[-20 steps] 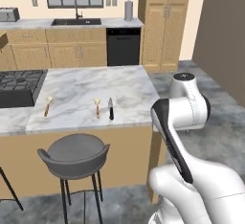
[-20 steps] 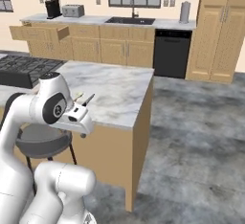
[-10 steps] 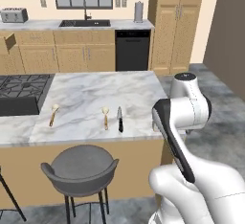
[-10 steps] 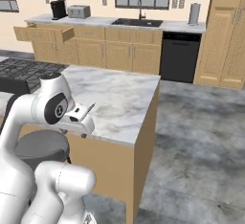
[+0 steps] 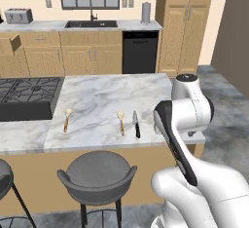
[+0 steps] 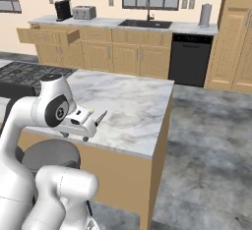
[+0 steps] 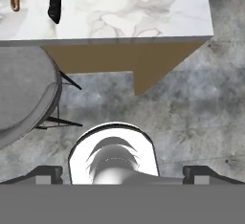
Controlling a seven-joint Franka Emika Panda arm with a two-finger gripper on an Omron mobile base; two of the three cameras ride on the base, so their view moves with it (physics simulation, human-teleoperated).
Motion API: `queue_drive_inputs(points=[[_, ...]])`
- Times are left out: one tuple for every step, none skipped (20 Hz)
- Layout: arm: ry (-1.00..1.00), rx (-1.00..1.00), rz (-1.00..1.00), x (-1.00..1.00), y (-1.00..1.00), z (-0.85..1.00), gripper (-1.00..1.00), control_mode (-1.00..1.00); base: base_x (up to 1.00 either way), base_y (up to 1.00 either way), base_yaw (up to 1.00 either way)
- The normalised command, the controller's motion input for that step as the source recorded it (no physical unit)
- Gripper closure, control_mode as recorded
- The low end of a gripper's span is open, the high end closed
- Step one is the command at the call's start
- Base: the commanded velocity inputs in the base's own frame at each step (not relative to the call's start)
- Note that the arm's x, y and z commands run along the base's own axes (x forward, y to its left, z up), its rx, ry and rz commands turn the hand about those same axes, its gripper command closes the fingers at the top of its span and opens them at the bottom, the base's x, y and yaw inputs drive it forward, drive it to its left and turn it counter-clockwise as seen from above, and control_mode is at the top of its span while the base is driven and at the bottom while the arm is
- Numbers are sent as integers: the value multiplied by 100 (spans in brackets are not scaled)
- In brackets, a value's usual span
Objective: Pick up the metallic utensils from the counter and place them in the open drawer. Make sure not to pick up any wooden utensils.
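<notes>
Marbled white-and-grey stone forms the counter, with a black gas cooktop set into its left part. Near its front edge lie three utensils: a wooden-handled spoon to the left, a second wooden spoon further right, and just beside that one, apart from it, the black-handled metallic utensil. A grey stool stands in front of the counter below them. The gripper hangs at the counter's near right side with its jaws spread wide, holding nothing. On the far wall, left of the sink, the open drawer juts out from the tan cabinets.
</notes>
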Motion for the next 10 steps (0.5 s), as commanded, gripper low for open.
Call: queue_drive_inputs(points=[[0,0,0,0,0,0,-100,100,49,45,0],[0,0,0,0,0,0,-100,100,52,46,0],[0,0,0,0,0,0,-100,100,51,45,0],[0,0,0,0,0,0,-100,100,57,34,0],[0,0,0,0,0,0,-100,100,61,16,2],[0,0,0,54,0,0,-100,-100,0,0,0],[0,0,0,57,12,0,-100,-100,0,0,0],[-1,0,0,58,21,0,-100,-100,0,0,0],[0,0,0,58,34,0,-100,-100,0,0,0],[0,0,0,69,46,-9,-100,-100,0,0,0]])
